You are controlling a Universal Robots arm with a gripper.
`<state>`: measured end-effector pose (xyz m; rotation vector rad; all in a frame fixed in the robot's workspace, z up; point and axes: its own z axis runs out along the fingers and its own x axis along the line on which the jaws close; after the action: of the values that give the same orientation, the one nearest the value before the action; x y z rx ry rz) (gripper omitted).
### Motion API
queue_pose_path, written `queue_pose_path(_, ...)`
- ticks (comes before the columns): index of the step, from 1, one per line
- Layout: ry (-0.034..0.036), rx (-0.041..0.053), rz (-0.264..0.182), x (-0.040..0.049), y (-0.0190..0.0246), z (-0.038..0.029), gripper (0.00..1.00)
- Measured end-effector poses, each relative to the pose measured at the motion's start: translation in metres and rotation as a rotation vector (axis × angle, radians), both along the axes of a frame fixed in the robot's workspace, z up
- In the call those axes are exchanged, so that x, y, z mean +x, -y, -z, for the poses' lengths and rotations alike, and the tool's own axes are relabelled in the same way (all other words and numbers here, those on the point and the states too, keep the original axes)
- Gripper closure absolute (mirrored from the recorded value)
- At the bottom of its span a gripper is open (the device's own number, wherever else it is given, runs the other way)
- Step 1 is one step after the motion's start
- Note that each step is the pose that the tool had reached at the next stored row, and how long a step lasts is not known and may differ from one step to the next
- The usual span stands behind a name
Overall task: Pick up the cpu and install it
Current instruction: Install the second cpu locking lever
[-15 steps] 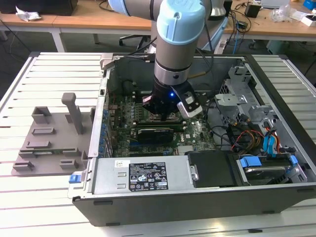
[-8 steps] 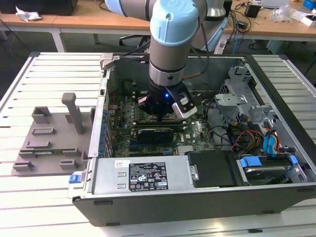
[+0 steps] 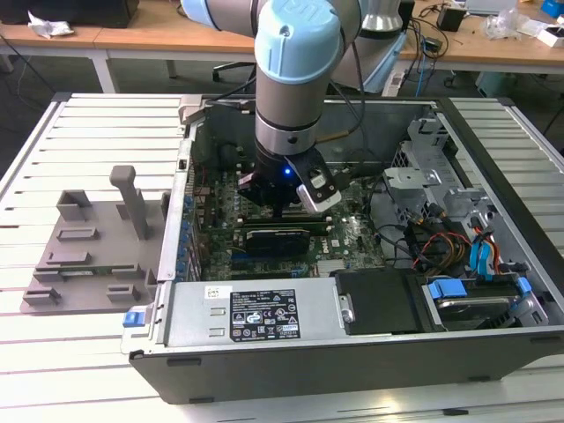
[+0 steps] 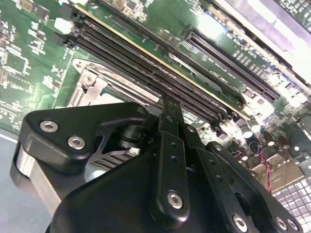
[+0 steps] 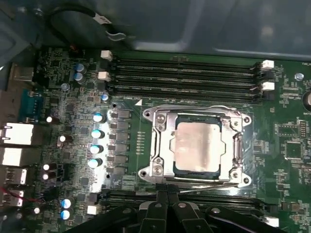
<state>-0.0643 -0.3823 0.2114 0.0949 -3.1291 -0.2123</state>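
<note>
In the first wrist view the cpu (image 5: 199, 145), a flat silver-grey square with a thin pale rim, lies inside the metal socket frame (image 5: 156, 145) on the green motherboard (image 5: 291, 170). My gripper (image 5: 167, 190) sits just off the socket's edge, over the black memory slots, its two black fingers pressed together with nothing between them. The second wrist view looks along the shut gripper (image 4: 167, 103), with a corner of the socket frame (image 4: 90, 82) beside it. In the exterior view the gripper (image 3: 278, 210) reaches down into the open computer case (image 3: 264, 352), and the arm hides the socket.
Black memory slots (image 5: 184, 77) run along both sides of the socket. A black card (image 3: 278, 236) lies just in front of the gripper. Drive bays and cables (image 3: 458, 238) crowd the case at the exterior view's right. A grey fixture (image 3: 88, 238) stands on the slatted table at its left.
</note>
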Motion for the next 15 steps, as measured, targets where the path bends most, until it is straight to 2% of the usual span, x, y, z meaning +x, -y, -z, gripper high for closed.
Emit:
queue_pose_path(5,0.0000,0.0028,0.000,-0.0119,-0.0004,0.0020,0.89)
queue_pose_path(9,-0.0001,0.0055,0.000,-0.0149,-0.0032,0.0034,0.89)
queue_pose_path(11,-0.0001,0.0060,-0.001,-0.0149,-0.0058,0.0042,0.89)
queue_pose_path(13,-0.0002,0.0064,-0.004,-0.0149,-0.0101,0.0053,0.89)
queue_pose_path(14,0.0000,0.0112,-0.011,-0.0149,-0.0162,0.0091,0.89)
queue_pose_path(15,0.0000,0.0115,-0.012,-0.0149,-0.0163,0.0085,0.89)
